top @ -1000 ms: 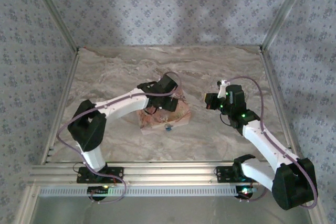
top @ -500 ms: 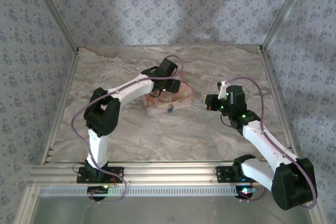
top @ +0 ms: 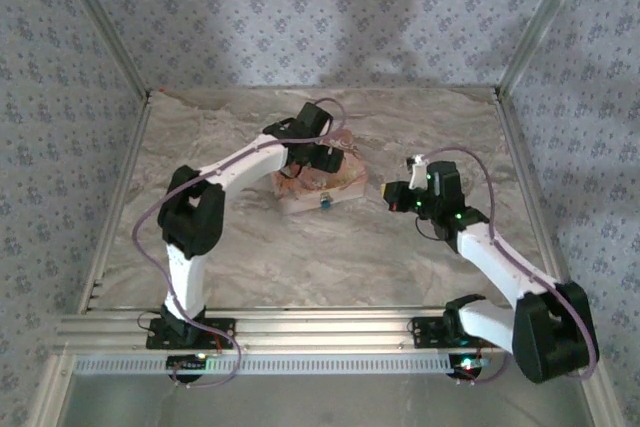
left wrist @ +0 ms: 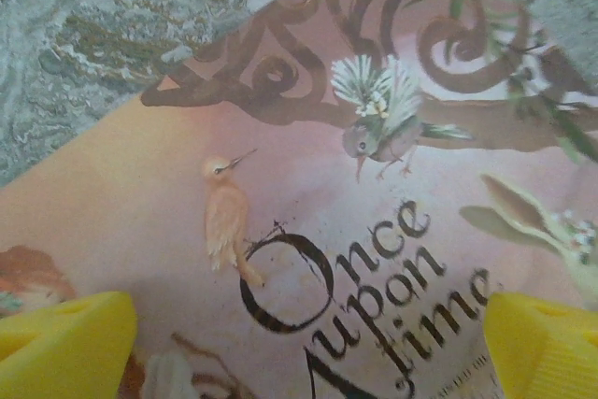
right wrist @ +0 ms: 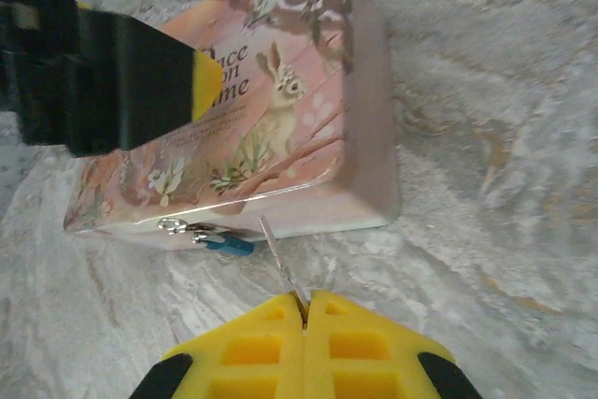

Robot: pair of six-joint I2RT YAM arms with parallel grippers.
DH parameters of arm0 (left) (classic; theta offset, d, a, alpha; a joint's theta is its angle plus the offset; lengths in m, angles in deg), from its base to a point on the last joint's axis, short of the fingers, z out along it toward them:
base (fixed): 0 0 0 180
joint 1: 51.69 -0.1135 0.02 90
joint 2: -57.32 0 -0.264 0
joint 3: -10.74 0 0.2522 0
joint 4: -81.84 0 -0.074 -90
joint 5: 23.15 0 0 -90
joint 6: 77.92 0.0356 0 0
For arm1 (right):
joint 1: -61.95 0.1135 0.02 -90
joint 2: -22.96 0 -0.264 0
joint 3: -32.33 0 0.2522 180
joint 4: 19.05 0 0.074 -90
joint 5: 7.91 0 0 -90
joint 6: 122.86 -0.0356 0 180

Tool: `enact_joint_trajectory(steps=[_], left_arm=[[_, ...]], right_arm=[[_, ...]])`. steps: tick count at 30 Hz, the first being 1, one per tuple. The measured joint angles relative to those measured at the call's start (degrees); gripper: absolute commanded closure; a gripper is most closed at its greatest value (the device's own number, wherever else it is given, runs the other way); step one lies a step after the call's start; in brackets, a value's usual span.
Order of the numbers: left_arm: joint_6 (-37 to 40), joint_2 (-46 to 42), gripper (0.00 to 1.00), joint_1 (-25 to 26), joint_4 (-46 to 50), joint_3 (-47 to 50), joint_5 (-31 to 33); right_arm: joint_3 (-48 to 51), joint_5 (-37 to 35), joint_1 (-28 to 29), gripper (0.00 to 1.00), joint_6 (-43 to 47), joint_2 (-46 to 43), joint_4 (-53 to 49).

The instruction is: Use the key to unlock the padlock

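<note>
The tiny blue padlock (right wrist: 229, 244) with its silvery shackle hangs at the front edge of the pink illustrated box (right wrist: 280, 109), low on the side facing the right arm. In the top view the padlock (top: 325, 204) is a blue speck below the box (top: 345, 187). My right gripper (right wrist: 306, 301) is shut on the thin metal key (right wrist: 278, 254), whose tip points toward the box just right of the padlock, a small gap away. My left gripper (left wrist: 304, 352) is open, its yellow fingertips (left wrist: 56, 343) spread wide over the box lid (left wrist: 280, 184).
The marble tabletop (top: 330, 267) lies open between the box and the arm bases. Patterned walls and metal frame posts (top: 525, 37) close off the back and sides. The left arm's black finger body (right wrist: 103, 72) hangs over the box's middle.
The left arm has stretched away from its base and the pink box with the padlock has slid farther back. The right gripper with the key has shifted slightly left toward the box.
</note>
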Motion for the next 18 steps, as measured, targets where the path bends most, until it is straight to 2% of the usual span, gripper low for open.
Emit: enact_joint_trajectory(steps=[4,5,8,10,13,18], left_arm=[[0.13,-11.87,0.07,-0.28,-2.97,10.99,-4.00],[-0.20,-17.70,0.08,-0.31,-4.22,16.15,-5.97],[-2.08,-27.76,0.11,-0.22,-8.59,25.59,-10.21],[-3.85,-32.04,0.12,0.17,-11.45,31.04,-12.74],[-6.51,-34.42,0.12,2.23,-15.06,37.55,-16.04],[-11.04,-31.21,0.13,5.53,-20.11,43.01,-19.63]], right_arm=[[-1.97,4.35,0.04,1.00,-1.81,7.04,4.63],[-2.73,4.94,0.07,1.00,-2.19,8.68,5.73],[-5.73,6.64,0.37,1.00,-3.28,13.62,8.66],[-7.91,7.41,0.81,1.00,-3.72,16.68,10.36],[-11.41,8.31,1.81,1.00,-4.39,21.27,12.24],[-17.62,8.26,3.13,1.00,-4.50,28.24,13.16]])
